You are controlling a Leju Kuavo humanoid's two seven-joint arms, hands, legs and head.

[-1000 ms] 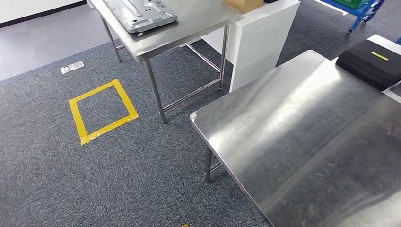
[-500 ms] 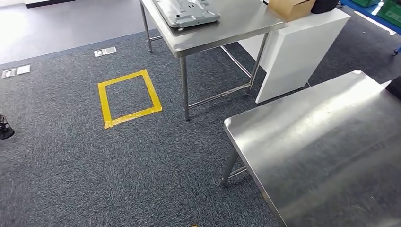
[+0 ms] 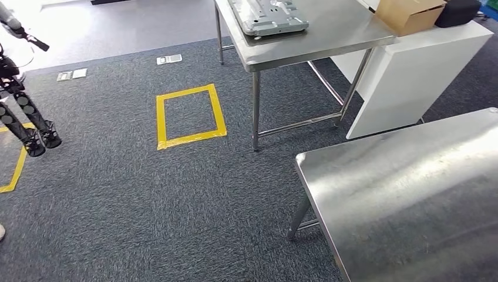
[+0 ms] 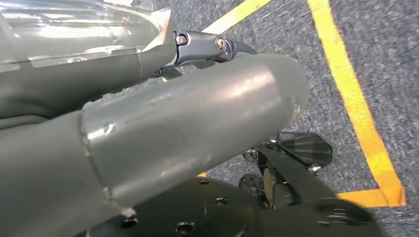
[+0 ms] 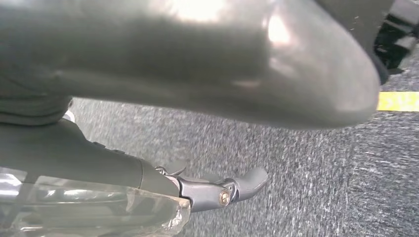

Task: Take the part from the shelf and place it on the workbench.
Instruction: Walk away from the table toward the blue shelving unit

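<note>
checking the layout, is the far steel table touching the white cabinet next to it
Touching, as far as the head view shows: the far steel table has its right edge flush against the white cabinet, with no floor visible between them along that edge.

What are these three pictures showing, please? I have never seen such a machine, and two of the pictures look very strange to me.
They come from a walking humanoid robot with two arms and many-fingered hands. The wide picture is taken from its head, looking forward and down at a carpeted room. There is a steel workbench close by, and a second steel table farther off carrying a grey metal part. A cardboard box sits on a white cabinet, and a yellow tape square marks the floor.

The two strange pictures come from cameras at the wrists. Each shows that arm's own hand very near: the left hand and the right hand, above carpet and yellow tape. Neither seems to hold anything; how the fingers lie is unclear.
</note>
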